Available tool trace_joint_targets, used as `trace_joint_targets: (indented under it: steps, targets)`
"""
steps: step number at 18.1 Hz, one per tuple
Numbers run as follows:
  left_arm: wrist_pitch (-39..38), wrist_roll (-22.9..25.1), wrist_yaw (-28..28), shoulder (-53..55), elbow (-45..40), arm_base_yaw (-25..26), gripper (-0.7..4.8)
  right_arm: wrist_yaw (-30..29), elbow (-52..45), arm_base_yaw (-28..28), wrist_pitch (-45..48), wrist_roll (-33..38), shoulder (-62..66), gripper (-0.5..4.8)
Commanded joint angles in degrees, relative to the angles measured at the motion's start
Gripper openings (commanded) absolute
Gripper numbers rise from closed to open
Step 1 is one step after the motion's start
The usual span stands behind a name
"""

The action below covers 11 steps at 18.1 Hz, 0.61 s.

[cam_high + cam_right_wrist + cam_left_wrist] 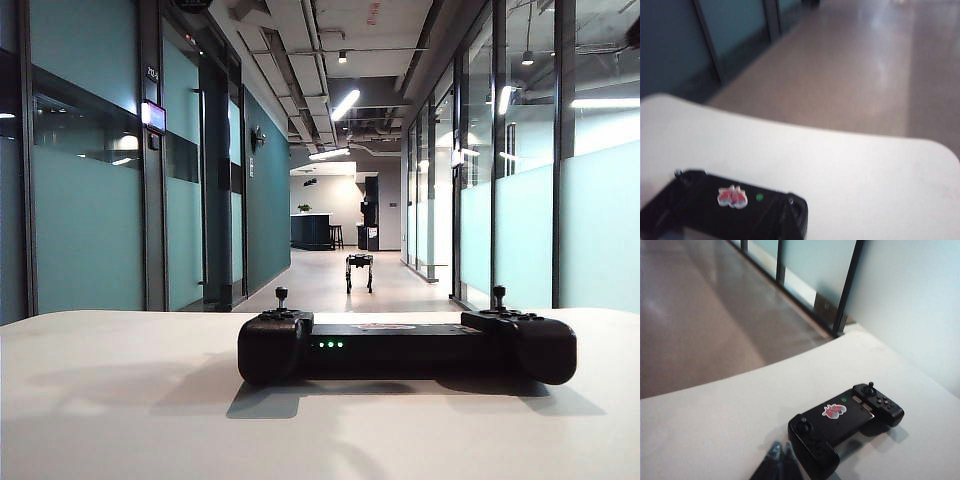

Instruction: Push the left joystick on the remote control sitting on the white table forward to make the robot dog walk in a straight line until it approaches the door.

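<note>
Remote control on white table, robot dog far down the corridor
Left gripper shut, above the table beside the controller's left handle; right gripper shut, over its right handle

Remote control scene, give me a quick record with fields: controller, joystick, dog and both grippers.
remote control: flat on the white table, green LEDs lit
left joystick: upright, untouched
robot dog: standing down the corridor
left gripper: shut, above the table just short of the controller's left handle
right gripper: shut, over the right handle
</note>
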Motion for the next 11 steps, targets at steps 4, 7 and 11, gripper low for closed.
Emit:
trace_joint_targets:
  steps: [4,7,11]
  targets:
    - [11.10,2.73,-0.09,-5.75,-6.75,0.00,-0.06,0.07,-0.22,-0.04,1.53,-0.17,-6.10,-0.01]
    - [18.25,4.15,0.22,-6.10,-10.45,0.00,-0.05,0.09,-0.22,-0.09,1.51,-0.17,-8.15,-0.01]
    - [29.42,4.22,-0.15,-6.08,-15.80,0.00,-0.06,0.07,-0.22,-0.11,1.55,-0.17,-8.92,-0.01]
